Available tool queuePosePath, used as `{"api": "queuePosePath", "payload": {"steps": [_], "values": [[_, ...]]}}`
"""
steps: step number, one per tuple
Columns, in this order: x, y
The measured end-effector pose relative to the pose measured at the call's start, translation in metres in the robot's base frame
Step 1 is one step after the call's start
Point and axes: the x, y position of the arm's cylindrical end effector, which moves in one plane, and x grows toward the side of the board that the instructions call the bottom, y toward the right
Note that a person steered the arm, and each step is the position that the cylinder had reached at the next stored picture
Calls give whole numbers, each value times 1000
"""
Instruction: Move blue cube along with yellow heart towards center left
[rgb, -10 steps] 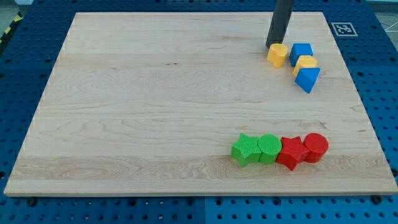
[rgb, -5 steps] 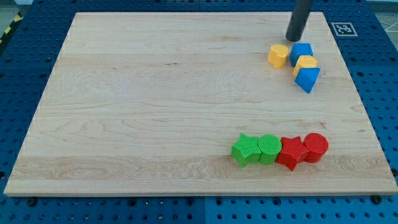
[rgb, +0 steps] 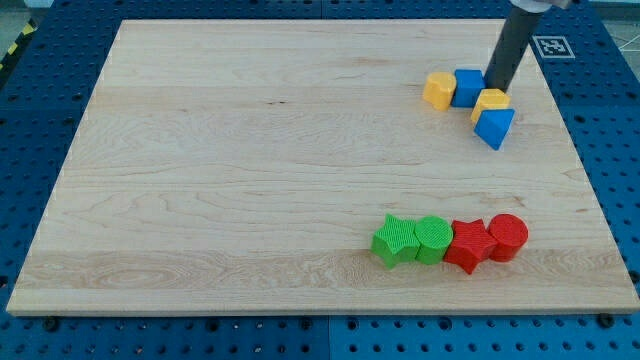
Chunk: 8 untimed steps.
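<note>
The blue cube (rgb: 467, 87) sits near the view's top right, touching the yellow heart (rgb: 437, 90) on its left. My tip (rgb: 495, 86) is right against the blue cube's right side, just above a second yellow block (rgb: 490, 101). The dark rod rises from there toward the view's top. A blue triangular block (rgb: 494, 127) lies just below that yellow block.
A row of blocks lies at the lower right: a green star (rgb: 394, 241), a green round block (rgb: 433, 238), a red star (rgb: 468, 244) and a red round block (rgb: 507, 236). The wooden board (rgb: 250, 170) rests on a blue perforated table. A fiducial tag (rgb: 551, 45) marks the top right corner.
My tip moved right and then down from above the yellow heart to the blue cube's right side. The blue cube slid left against the yellow heart, which shifted slightly left.
</note>
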Motion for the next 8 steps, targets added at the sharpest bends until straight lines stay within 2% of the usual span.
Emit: {"api": "queuePosePath", "payload": {"steps": [5, 8], "values": [[0, -85], [0, -166]]}}
